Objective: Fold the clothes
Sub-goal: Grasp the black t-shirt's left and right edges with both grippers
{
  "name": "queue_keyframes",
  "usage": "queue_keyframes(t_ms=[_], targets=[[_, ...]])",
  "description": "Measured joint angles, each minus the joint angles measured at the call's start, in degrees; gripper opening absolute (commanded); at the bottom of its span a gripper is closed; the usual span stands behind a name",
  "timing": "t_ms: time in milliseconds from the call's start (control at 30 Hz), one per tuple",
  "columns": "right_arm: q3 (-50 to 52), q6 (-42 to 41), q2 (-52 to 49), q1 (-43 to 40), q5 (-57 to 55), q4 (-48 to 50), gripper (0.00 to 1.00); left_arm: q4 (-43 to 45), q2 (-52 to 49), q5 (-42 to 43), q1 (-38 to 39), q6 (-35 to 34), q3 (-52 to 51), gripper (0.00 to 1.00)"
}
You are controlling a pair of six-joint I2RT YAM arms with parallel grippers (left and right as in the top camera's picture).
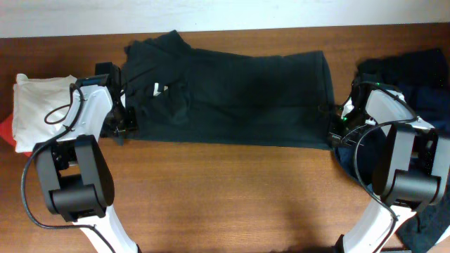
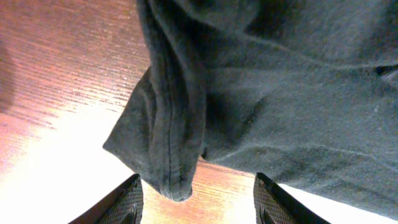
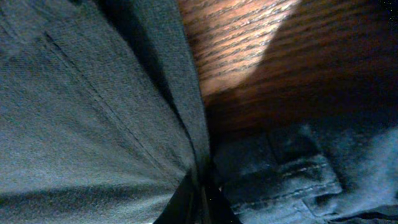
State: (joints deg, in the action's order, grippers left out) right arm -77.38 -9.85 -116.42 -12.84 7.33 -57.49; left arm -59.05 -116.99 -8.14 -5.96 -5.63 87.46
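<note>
A large black T-shirt (image 1: 239, 91) lies in a wide band across the back of the wooden table, a small white tag showing near its left end. My left gripper (image 1: 125, 123) is at the shirt's left front corner. In the left wrist view its jaws (image 2: 202, 208) are open, and a folded tip of the shirt (image 2: 177, 180) hangs between them without being pinched. My right gripper (image 1: 336, 119) is at the shirt's right front edge. In the right wrist view its jaws (image 3: 200, 202) are shut on the hem of the shirt (image 3: 81, 124).
A white garment (image 1: 42, 105) lies at the far left with a red one (image 1: 5, 130) under its edge. A pile of dark navy clothes (image 1: 422, 77) sits at the far right, close beside the right gripper (image 3: 292, 174). Bare wood table (image 1: 232, 197) is in front.
</note>
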Motion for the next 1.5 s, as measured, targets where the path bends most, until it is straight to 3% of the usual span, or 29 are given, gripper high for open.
queue_keyframes(t_ms=[267,433,467,500,567,767,900,967,1167,1233,1267,1300,1500], targets=[[0.0,0.0,0.0,0.0,0.0,0.0,0.07,4.7,0.2,-4.5,0.0,-2.4,-3.6,0.40],[0.0,0.0,0.0,0.0,0.0,0.0,0.07,4.6,0.2,-6.2,0.0,-2.8,-5.4,0.39],[0.0,0.0,0.0,0.0,0.0,0.0,0.07,4.0,0.2,-6.8,0.0,-2.8,-5.4,0.33],[0.0,0.0,0.0,0.0,0.0,0.0,0.07,3.7,0.2,-7.3,0.0,-2.8,-5.4,0.17],[0.0,0.0,0.0,0.0,0.0,0.0,0.07,3.4,0.2,-10.0,0.0,-3.0,-5.4,0.01],[0.0,0.0,0.0,0.0,0.0,-0.1,0.07,11.1,0.2,-23.2,0.0,-2.6,-5.6,0.00],[0.0,0.0,0.0,-0.1,0.0,-0.4,0.07,21.6,0.2,-26.4,-0.5,4.8,-5.8,0.03],[0.0,0.0,0.0,-0.1,-0.1,-0.3,0.07,21.9,0.2,-26.6,-1.7,9.0,-5.7,0.03],[0.1,0.2,0.0,-0.1,-0.4,-3.0,0.04,10.8,0.2,-22.0,-4.3,12.2,-5.8,0.08],[0.7,0.4,-0.1,-0.2,-0.9,-6.4,0.04,2.4,0.2,-21.6,-4.3,11.8,-5.8,0.08],[0.7,0.4,-0.2,-0.2,-1.1,-7.8,0.04,0.2,0.2,-21.6,-4.3,11.2,-5.7,0.07],[0.8,0.5,-0.2,-0.2,-1.4,-9.7,0.04,-3.4,0.2,-21.6,-4.3,9.7,-5.8,0.00],[1.1,0.6,-0.2,-0.3,-4.6,-17.2,0.04,-12.3,0.2,-23.6,-4.3,1.3,-5.8,0.00]])
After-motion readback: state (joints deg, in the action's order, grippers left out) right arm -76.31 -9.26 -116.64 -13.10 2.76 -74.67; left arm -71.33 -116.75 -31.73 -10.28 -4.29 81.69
